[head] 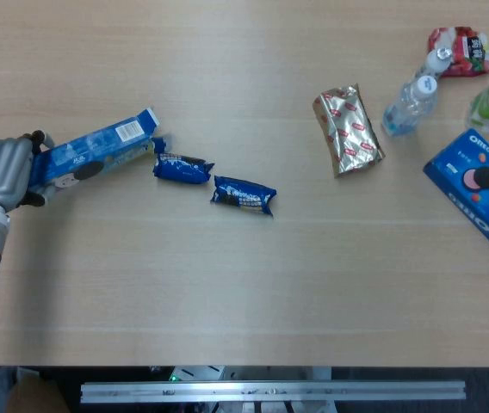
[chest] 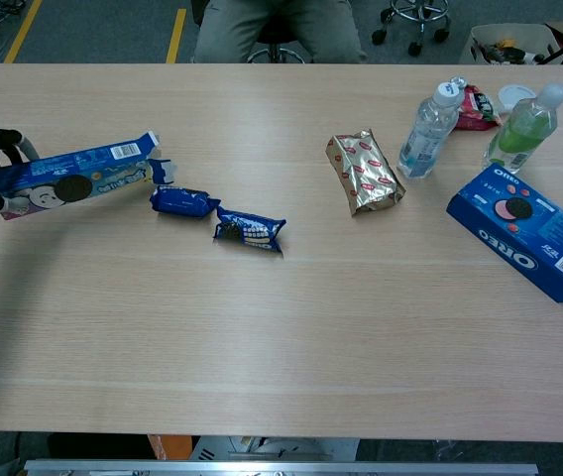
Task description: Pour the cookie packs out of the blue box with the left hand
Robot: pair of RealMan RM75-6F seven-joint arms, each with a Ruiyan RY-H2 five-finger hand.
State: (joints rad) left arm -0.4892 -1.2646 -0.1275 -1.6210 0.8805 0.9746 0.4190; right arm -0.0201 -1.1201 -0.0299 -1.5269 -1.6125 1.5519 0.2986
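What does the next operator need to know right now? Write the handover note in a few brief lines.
Left hand: grips the closed end of the blue box, whose open flap end points toward the table's middle.
Right hand: not in view in either camera.
Done: two cookie packs are out on the table. The near cookie pack lies just past the box's open end, the far cookie pack a little beyond it.
Left: cannot see inside the box, so check whether more packs remain. If so, tip it again. If not, set it down.
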